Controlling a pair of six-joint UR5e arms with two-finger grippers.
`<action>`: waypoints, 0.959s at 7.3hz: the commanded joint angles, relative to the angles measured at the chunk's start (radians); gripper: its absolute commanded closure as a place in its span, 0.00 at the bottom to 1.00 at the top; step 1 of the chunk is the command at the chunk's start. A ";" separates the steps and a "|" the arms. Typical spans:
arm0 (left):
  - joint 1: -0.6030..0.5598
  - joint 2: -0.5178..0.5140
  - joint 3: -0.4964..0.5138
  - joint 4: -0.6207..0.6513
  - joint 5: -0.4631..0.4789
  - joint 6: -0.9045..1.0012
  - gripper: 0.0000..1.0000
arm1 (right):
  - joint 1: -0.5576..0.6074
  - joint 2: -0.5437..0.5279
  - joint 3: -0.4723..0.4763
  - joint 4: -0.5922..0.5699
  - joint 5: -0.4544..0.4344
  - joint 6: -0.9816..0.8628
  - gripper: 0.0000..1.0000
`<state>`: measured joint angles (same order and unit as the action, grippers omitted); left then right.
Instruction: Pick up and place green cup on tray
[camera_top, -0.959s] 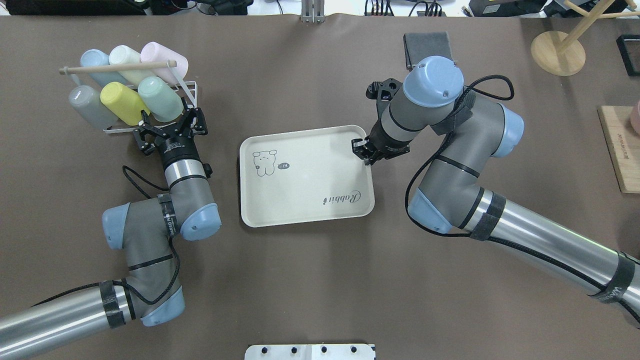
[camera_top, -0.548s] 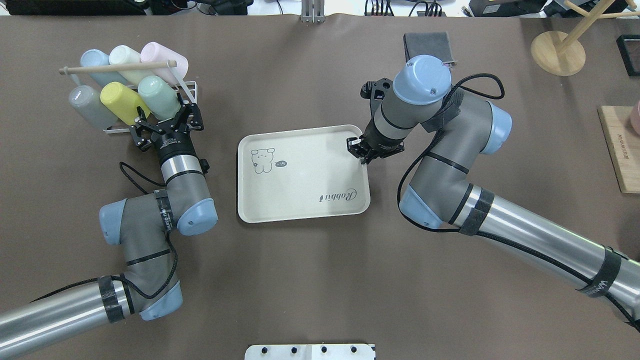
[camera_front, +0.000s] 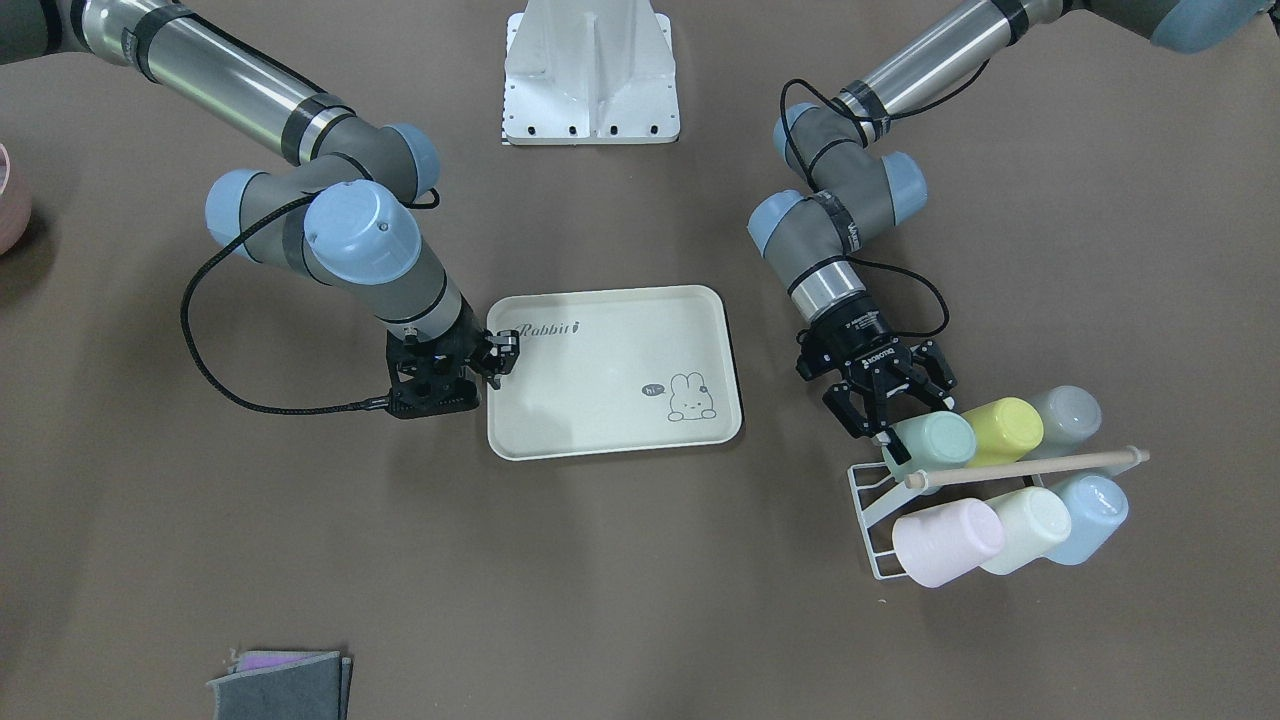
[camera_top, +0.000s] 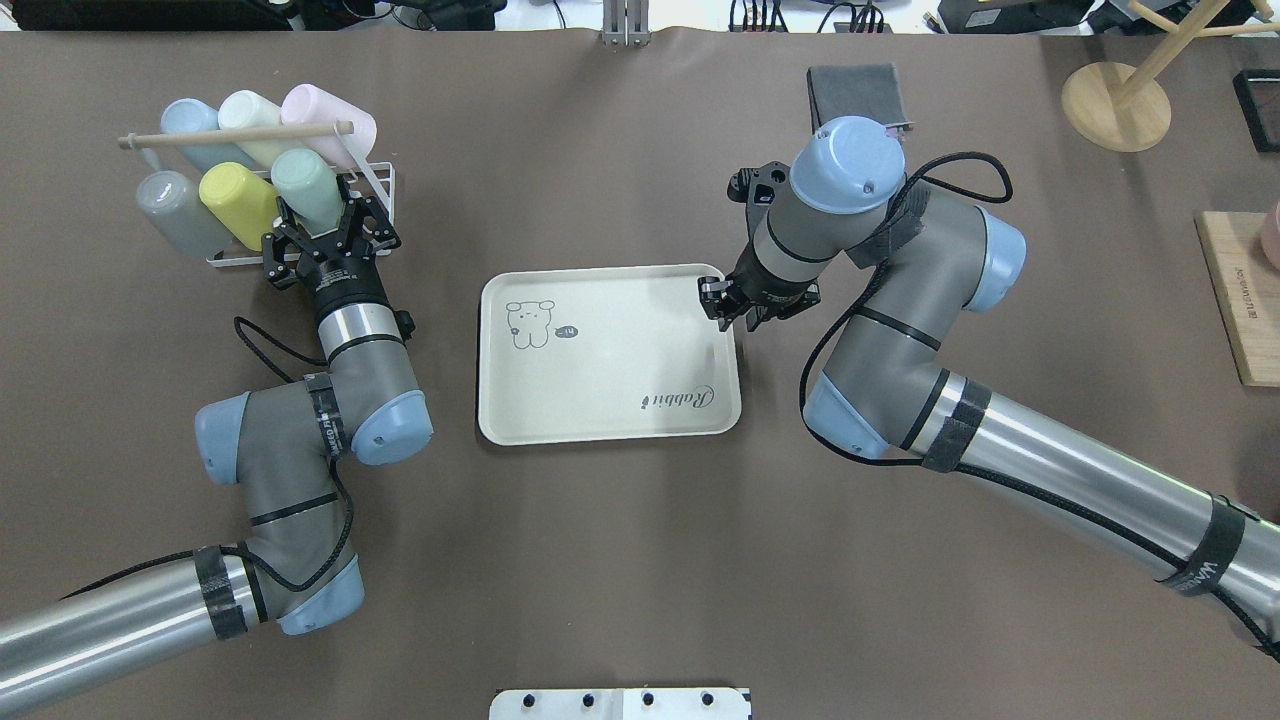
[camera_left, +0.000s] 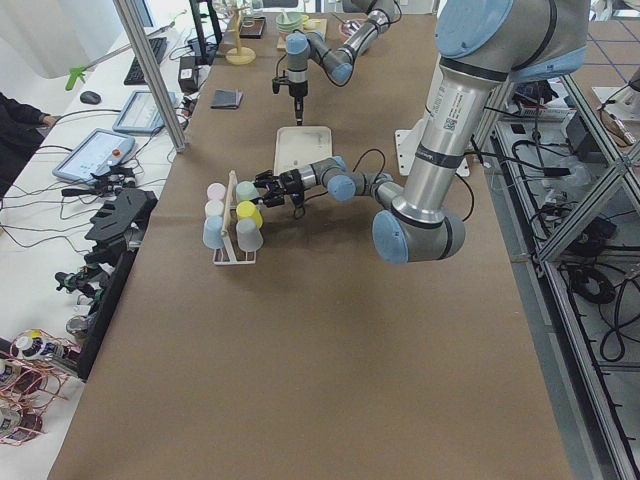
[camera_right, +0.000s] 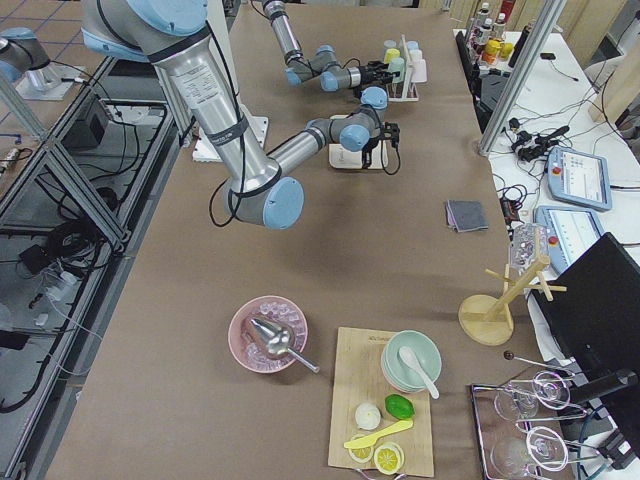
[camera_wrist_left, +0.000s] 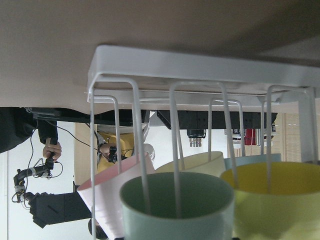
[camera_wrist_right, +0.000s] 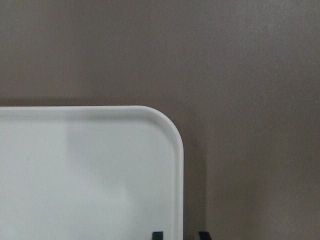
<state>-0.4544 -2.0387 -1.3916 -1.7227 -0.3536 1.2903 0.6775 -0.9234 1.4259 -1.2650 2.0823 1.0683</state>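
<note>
Left pincer (camera_top: 322, 214) spread wide; right pincer (camera_top: 722, 304) slightly open, pointing down.

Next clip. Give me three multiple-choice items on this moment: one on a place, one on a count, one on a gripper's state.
1. Where is the mint-green plastic cup?
A) on the cream tray
B) on the bare table
C) in the white wire rack

2. How many cups does the rack hold?
A) six
B) four
C) eight

3. The left gripper is:
A) shut and empty
B) open, fingers either side of the green cup
C) gripping the tray

Key: 1 C, it lies among the rack's wires. 2 A, two rows of three. 3 B, the overhead view shows the fingers spread beside it.
</note>
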 joint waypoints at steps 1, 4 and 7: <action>-0.007 0.000 -0.006 0.002 0.002 0.012 0.60 | 0.032 -0.012 0.002 -0.010 0.013 -0.020 0.00; -0.007 0.003 -0.030 -0.009 0.044 0.064 0.63 | 0.237 -0.138 0.059 -0.061 0.141 -0.273 0.00; -0.001 0.040 -0.064 -0.147 0.044 0.171 0.64 | 0.477 -0.297 0.203 -0.250 0.173 -0.630 0.00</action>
<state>-0.4586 -2.0155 -1.4362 -1.8066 -0.3104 1.3955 1.0533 -1.1421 1.5596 -1.4422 2.2432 0.5798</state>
